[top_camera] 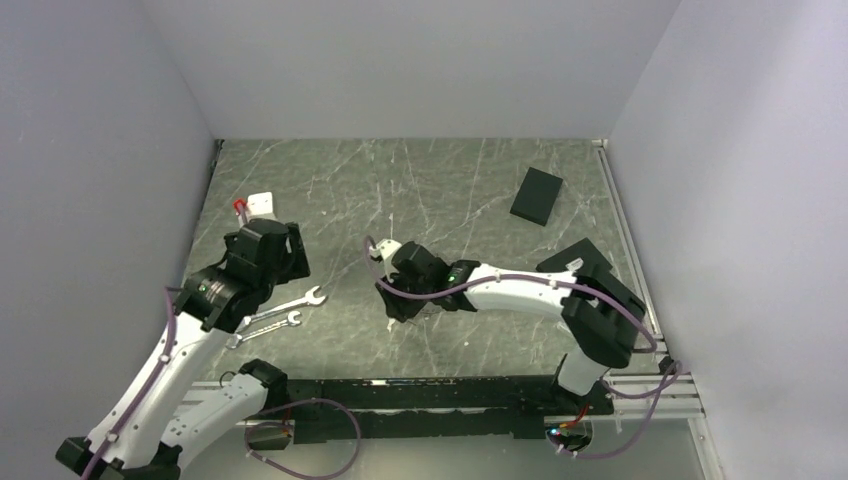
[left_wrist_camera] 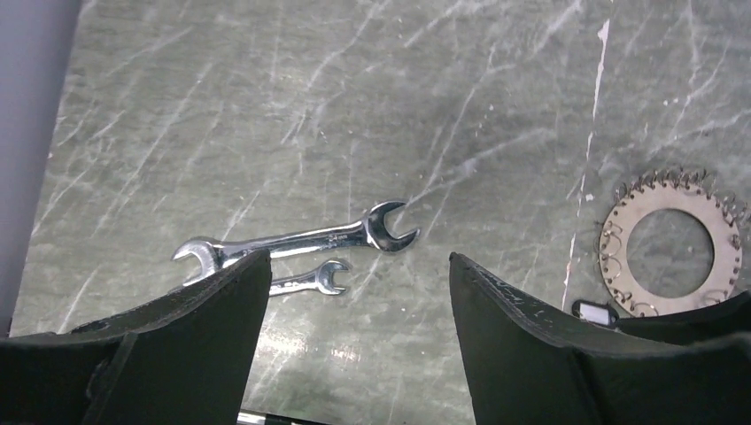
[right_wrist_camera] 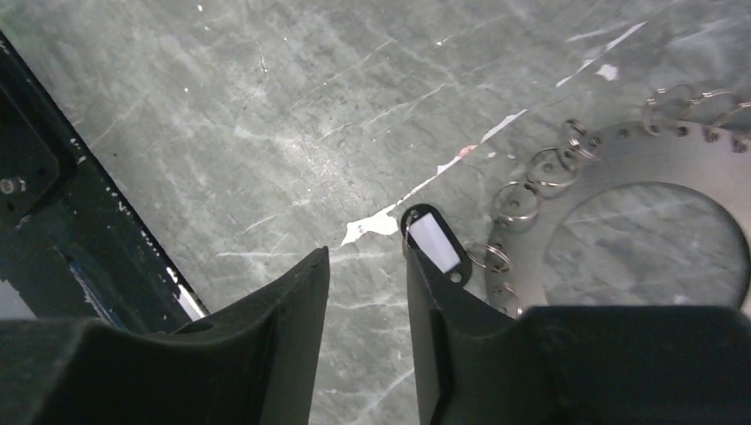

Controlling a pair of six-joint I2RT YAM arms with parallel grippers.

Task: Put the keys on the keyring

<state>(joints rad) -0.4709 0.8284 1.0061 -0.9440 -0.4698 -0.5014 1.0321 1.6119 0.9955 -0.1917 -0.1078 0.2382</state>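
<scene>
Two wrenches (left_wrist_camera: 301, 241) lie well apart from keyring (left_wrist_camera: 613, 243).

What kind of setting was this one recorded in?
Probably a lab test booth, not a home or workshop: plain pale walls box in a marbled table, and two robot arms are mounted on a metal rail at its near edge.
</scene>
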